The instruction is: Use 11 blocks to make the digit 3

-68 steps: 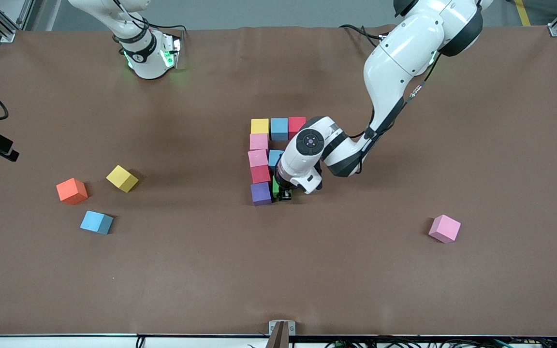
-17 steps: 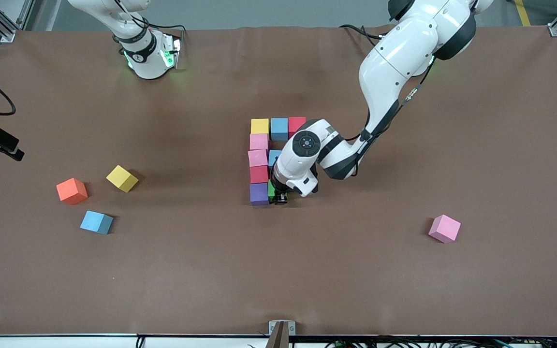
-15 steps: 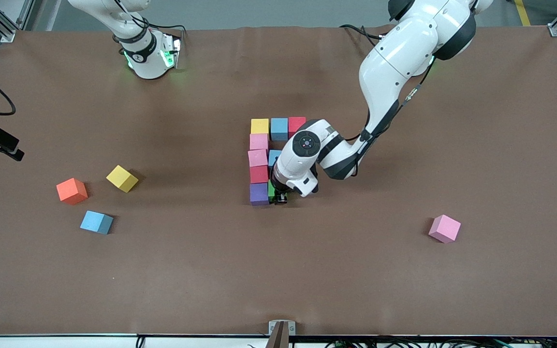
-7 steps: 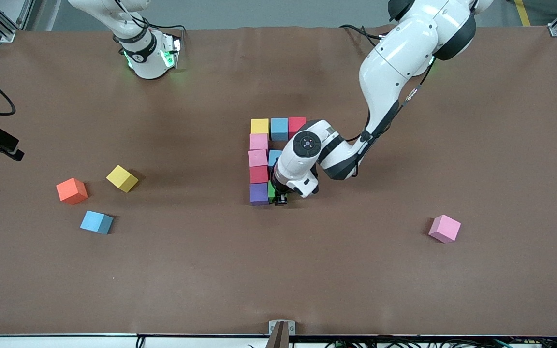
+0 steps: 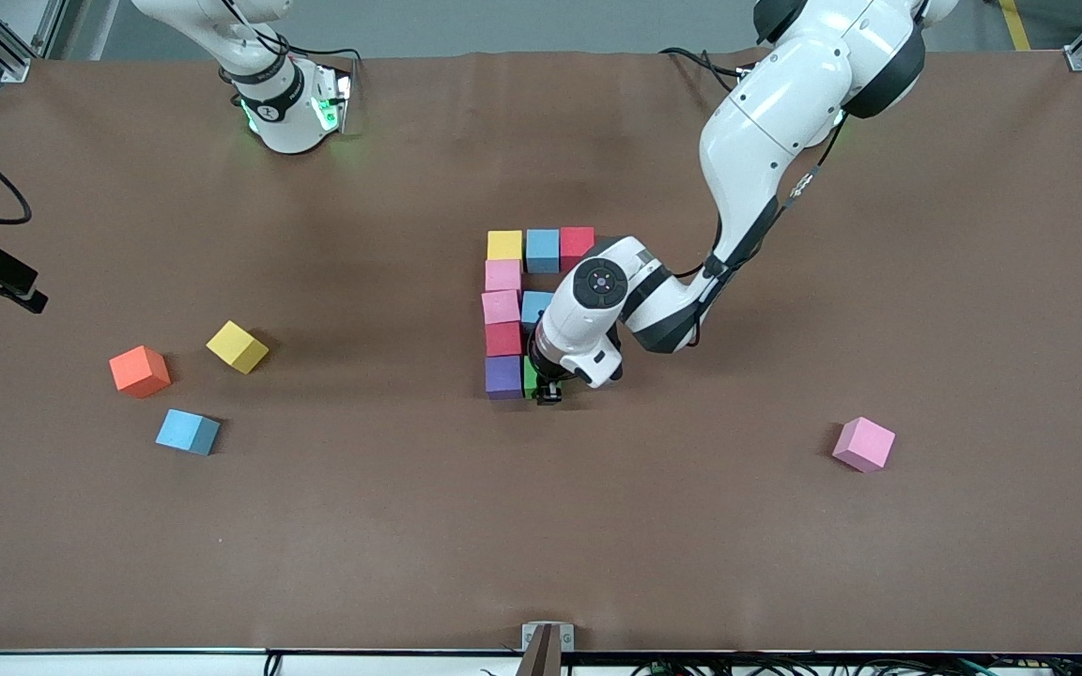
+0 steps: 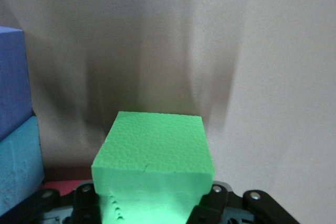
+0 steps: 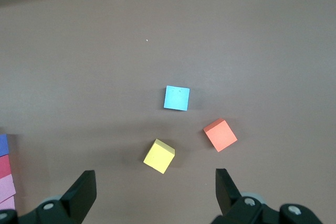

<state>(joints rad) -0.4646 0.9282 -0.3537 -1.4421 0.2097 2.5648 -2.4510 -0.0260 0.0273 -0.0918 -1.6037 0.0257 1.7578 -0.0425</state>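
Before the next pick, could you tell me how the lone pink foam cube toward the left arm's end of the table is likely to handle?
The pink foam cube looks matte and grainy, so it probably grips without slipping. Its flat faces and square edges suggest it will slide rather than roll if pushed. Being foam, it is likely light and may dent slightly under the fingers.

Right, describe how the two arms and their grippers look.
Both arms are glossy white with black joint bands. The right arm's base glows green; black cables trail from both bases. The left gripper and right gripper have dark fingers with silver screws.
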